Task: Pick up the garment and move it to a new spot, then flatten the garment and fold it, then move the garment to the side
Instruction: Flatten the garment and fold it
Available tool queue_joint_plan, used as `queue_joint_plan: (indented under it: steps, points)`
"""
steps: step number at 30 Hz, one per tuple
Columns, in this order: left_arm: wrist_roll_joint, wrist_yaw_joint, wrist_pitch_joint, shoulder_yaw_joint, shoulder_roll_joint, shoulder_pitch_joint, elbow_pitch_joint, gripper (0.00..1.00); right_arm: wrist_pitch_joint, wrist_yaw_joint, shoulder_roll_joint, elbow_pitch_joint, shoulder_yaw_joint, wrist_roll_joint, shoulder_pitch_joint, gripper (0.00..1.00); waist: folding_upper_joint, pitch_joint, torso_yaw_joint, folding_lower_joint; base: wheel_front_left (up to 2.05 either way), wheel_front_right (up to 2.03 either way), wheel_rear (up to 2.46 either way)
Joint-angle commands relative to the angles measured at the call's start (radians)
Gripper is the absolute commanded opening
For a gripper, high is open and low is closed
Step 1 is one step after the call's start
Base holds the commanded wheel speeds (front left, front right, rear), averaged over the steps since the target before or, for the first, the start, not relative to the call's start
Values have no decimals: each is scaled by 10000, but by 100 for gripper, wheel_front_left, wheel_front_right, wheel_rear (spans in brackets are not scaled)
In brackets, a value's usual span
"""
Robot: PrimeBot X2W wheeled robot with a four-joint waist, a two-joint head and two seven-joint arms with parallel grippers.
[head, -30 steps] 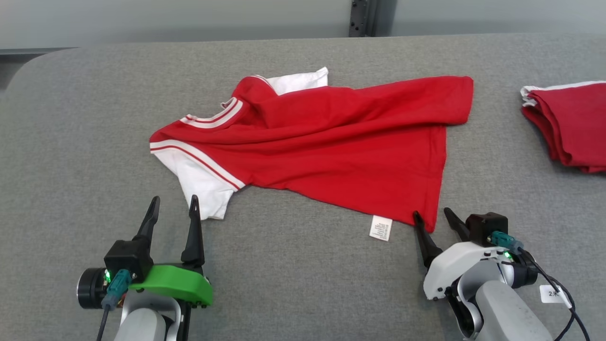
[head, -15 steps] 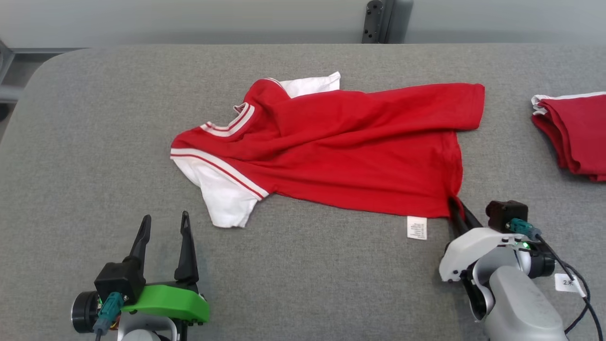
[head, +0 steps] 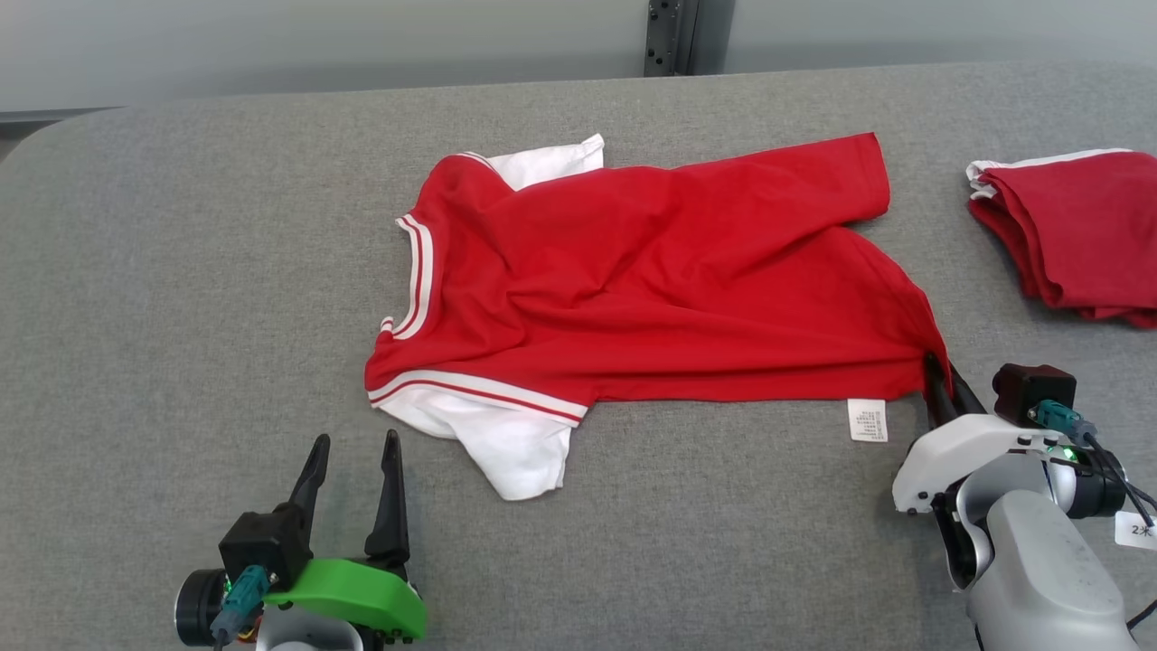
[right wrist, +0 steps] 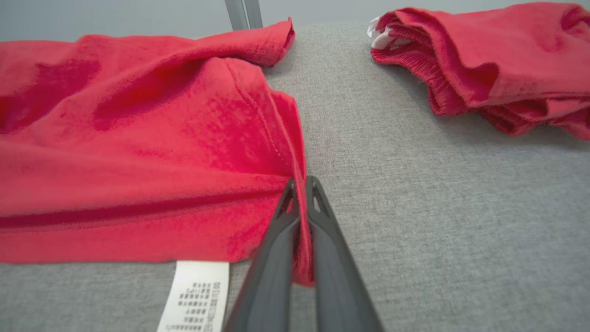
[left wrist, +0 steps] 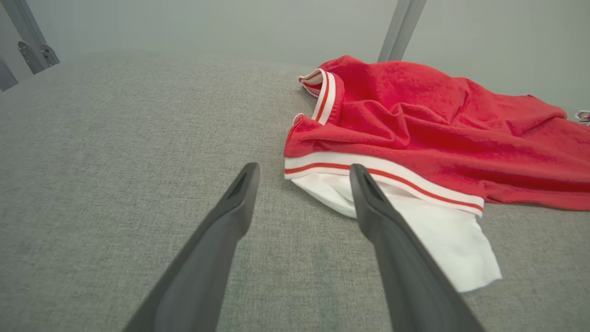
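Head view: the red garment (head: pixel 651 289) lies rumpled across the middle of the grey table (head: pixel 181 271). Its white sleeve (head: pixel 506 443) lies near the left jaws, which stand spread and empty. The right jaws are clenched on its near right hem corner, beside the label (head: pixel 867 419).

Left wrist view: the sleeve lies just past the parted tips, untouched.

Right wrist view: red hem is pinched between the closed jaws. A folded red pile (right wrist: pixel 498 60) lies well apart.
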Motion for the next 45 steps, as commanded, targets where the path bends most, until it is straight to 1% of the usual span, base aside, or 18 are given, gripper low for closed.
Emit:
queue_joint_plan:
  steps: [1,2,3,4,5,11,18,24,25,26,27,28,30,31,34,37,40,45]
  points:
    - [-44,-46,-33,0,-30,-53,76,100,-71,-18,-78,15,-76,-65,-140,0,0,-13,-59,0,0,0,0]
    - [-43,-68,-33,-15,-42,-49,115,100,-104,-18,-82,-9,-109,-55,-148,5,0,-19,-81,0,0,0,0]
    - [-45,-92,-31,-40,-55,-40,167,100,-135,-18,-79,-51,-135,-55,-154,29,0,-27,-100,0,0,0,0]
    - [-52,-116,-33,-79,-72,-32,211,100,-152,-18,-72,-70,-145,-71,-146,67,0,-40,-116,0,0,0,0]
    - [-58,-146,-33,-113,-82,-28,255,100,-177,-18,-61,-98,-141,-59,-125,100,0,-56,-131,0,0,0,0]
    - [-7,-254,-33,-376,-141,8,524,100,-273,-18,4,-697,-424,161,275,100,0,-172,-226,0,0,0,0]
    - [-152,-570,22,-1131,-198,-119,1017,100,-267,-16,225,-2630,-993,201,1081,100,0,-190,-477,0,0,0,0]
    - [-513,-632,223,-1601,-231,-476,1611,100,-270,-16,326,-3690,-767,230,1431,100,0,-84,-853,0,0,0,0]
    - [-590,-605,222,-1615,-233,-553,1759,97,-270,-16,333,-3792,-693,266,1460,100,0,-56,-925,0,0,0,0]
    - [-630,-575,221,-1625,-233,-628,1892,90,-270,-16,334,-3894,-620,306,1465,100,0,-17,-1002,0,0,0,0]
    - [-649,-573,209,-1660,-237,-714,2011,73,-271,-16,338,-3990,-567,336,1472,100,0,14,-1070,0,0,0,0]
    - [-681,-583,186,-1685,-237,-790,2106,48,-271,-16,342,-4069,-513,397,1489,100,0,46,-1130,0,0,0,0]
    - [-753,-666,143,-1746,-239,-894,2193,4,-271,-16,344,-4211,-479,490,1536,100,0,88,-1215,0,0,0,0]
    - [-774,-692,127,-1772,-240,-934,2218,0,-271,-16,344,-4274,-507,510,1566,100,0,99,-1236,0,0,0,0]
    - [-625,-632,35,-1791,-202,-1028,2077,0,-271,-15,348,-4424,-645,499,1672,100,0,112,-1246,0,0,0,0]
    - [-407,-476,18,-1717,98,-944,1705,0,-272,-15,349,-4515,-842,503,1808,100,0,59,-1102,0,0,0,0]
    - [-268,-269,15,-1524,491,-668,1101,0,-272,-15,351,-4585,-963,588,1910,100,0,-16,-909,0,0,0,0]
    - [-210,223,575,-973,1510,-167,-346,0,-272,-15,346,-4573,-908,768,2028,100,0,-150,-540,0,0,0,0]
